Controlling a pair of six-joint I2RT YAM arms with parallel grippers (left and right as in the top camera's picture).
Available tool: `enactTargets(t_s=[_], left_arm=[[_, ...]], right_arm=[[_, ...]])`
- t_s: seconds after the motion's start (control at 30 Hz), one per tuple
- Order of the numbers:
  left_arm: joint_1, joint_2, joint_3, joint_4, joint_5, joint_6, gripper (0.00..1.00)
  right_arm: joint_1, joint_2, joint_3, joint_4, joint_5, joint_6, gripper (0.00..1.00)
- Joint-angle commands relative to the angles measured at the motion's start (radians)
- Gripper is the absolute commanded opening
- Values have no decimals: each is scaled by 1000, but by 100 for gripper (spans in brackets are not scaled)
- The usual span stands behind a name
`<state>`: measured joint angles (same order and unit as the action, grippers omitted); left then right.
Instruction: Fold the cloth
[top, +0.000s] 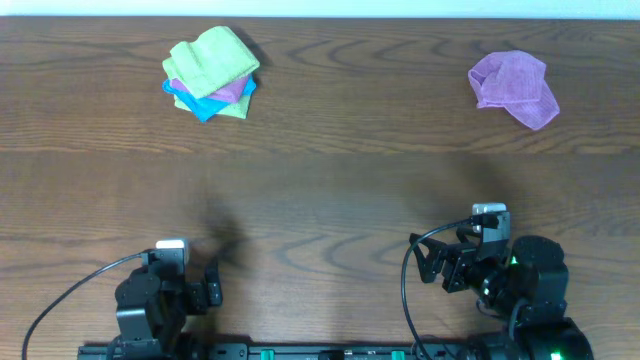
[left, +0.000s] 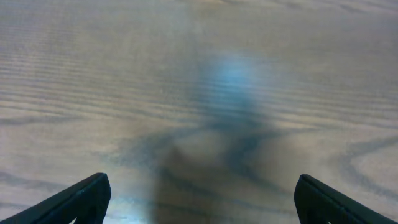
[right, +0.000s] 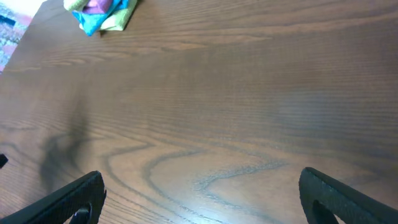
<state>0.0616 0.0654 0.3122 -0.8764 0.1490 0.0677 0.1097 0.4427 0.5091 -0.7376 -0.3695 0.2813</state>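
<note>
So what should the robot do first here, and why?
Probably reach the right gripper toward the crumpled purple cloth: it lies unfolded on that arm's side, and the gripper is open, empty and far from it.

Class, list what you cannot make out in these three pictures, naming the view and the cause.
Stack, overhead: green cloth covers the lower cloths; count unclear.
Stack, right wrist: cut off by the top edge.
Purple cloth: outside both wrist views.
Table, left wrist: blurred, partly under shadow.
</note>
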Motion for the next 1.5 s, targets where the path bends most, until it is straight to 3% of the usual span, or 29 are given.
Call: enactTargets(t_s=[0.0,0.27,1.3,1.47], left_arm=[[-6,-23,-10,-24,-26,27,95],[-6,-62,-18,-90,-28,27,96],[-38,-62,-18,-89,-48,34,95],[-38,-62,-18,-89,-48,34,96]], right_arm=[[-6,-5,-2,0,-1,10,99],[-6,-5,-2,0,-1,10,99],[-6,-5,-2,5,8,10,99],[-5,-17,-11,10,188,-35,99]])
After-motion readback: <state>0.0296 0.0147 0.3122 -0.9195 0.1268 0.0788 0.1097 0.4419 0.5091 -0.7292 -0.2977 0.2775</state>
